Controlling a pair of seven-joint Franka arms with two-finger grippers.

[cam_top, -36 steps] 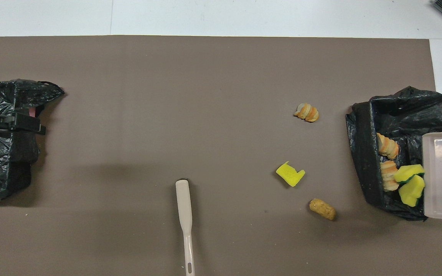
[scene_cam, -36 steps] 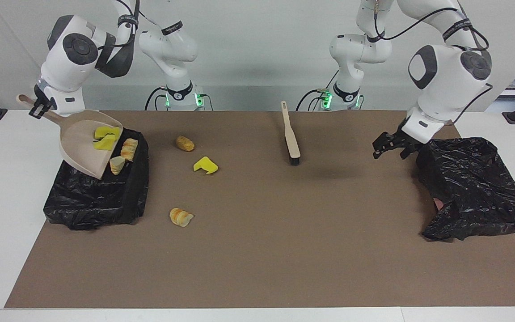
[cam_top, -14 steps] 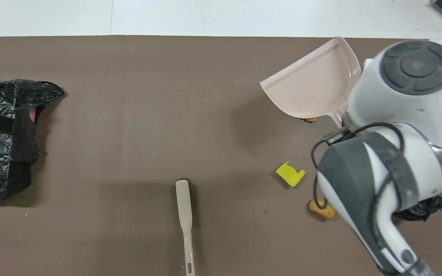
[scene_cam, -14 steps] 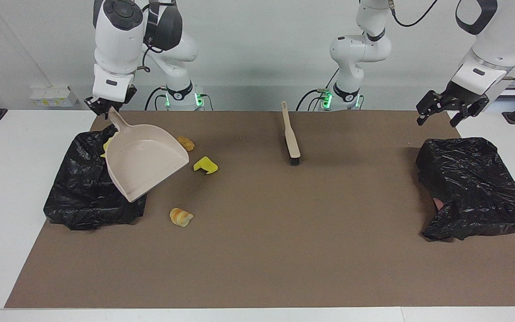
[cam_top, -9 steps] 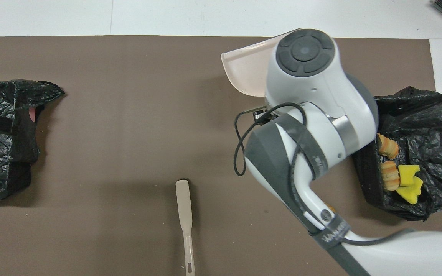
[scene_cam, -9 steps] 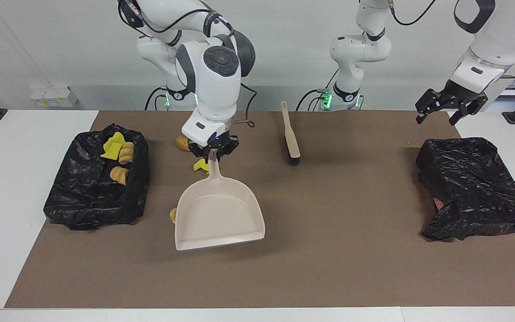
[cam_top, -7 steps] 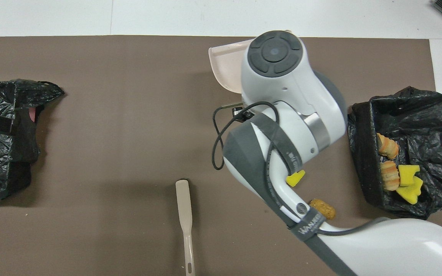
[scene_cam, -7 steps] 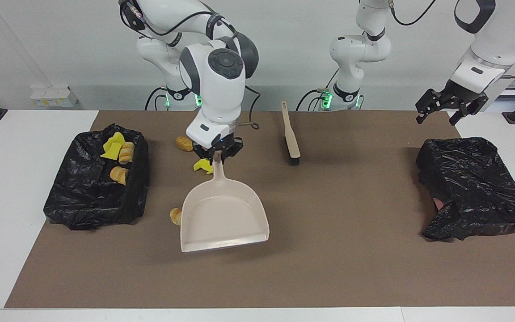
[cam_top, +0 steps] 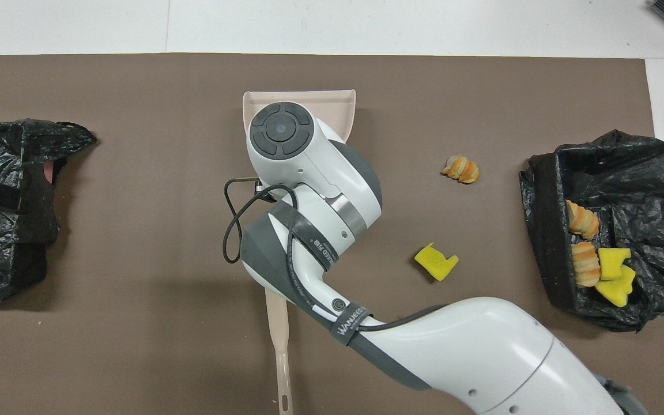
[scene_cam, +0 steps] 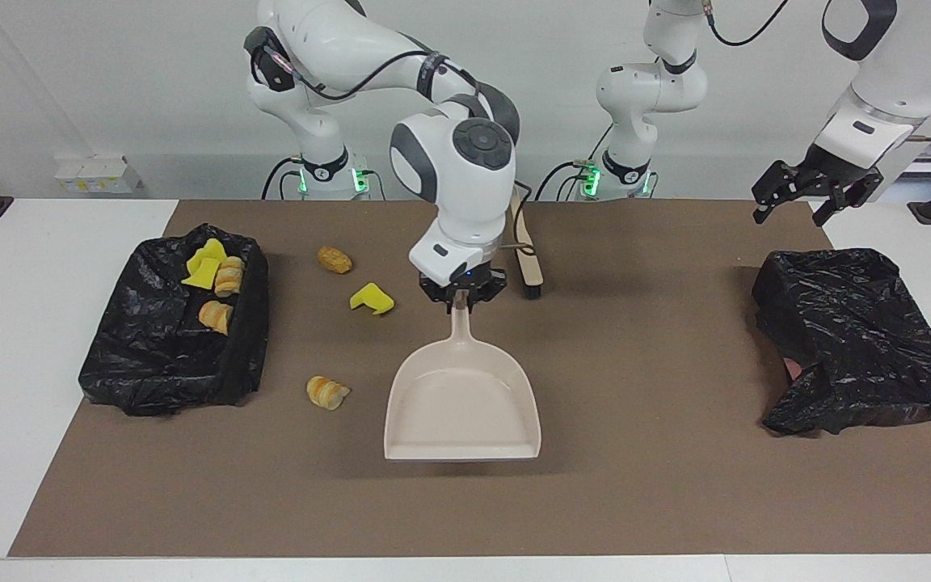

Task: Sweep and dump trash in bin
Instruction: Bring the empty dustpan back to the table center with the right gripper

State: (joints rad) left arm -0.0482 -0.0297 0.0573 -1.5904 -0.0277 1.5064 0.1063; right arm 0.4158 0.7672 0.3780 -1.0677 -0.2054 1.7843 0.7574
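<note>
Item one: my right gripper point(scene_cam: 462, 301), hanging over the middle of the mat point(scene_cam: 643, 485) at the centre of the facing frame, is clenching the handle of the dustpan point(scene_cam: 463, 404). The pan is pointing away from the robots with its open lip toward the bottom of that frame; I cannot tell whether the lip is touching the mat. Item two: my left gripper point(scene_cam: 806, 194), fingers spread and grasping nothing, is waiting in the air at the top corner of the facing frame, over the table edge at the left arm's end, above the crumpled bag point(scene_cam: 853, 323). Item three: the brush point(scene_cam: 527, 263) is lying on the mat near the robots, at the upper centre of the facing frame, partly hidden by my right arm. Item four: the bin point(scene_cam: 150, 372), lined in black, is sitting at the right arm's end of the mat and is holding four pieces of trash point(scene_cam: 205, 267), yellow wedges and pastry lumps. Item five: three more pieces are lying loose on the mat between bin and dustpan: a tan lump point(scene_cam: 334, 259) nearest the robots, a yellow wedge point(scene_cam: 372, 298) just beside it, and a striped pastry point(scene_cam: 327, 392) farthest from the robots, near the bin's corner.
</note>
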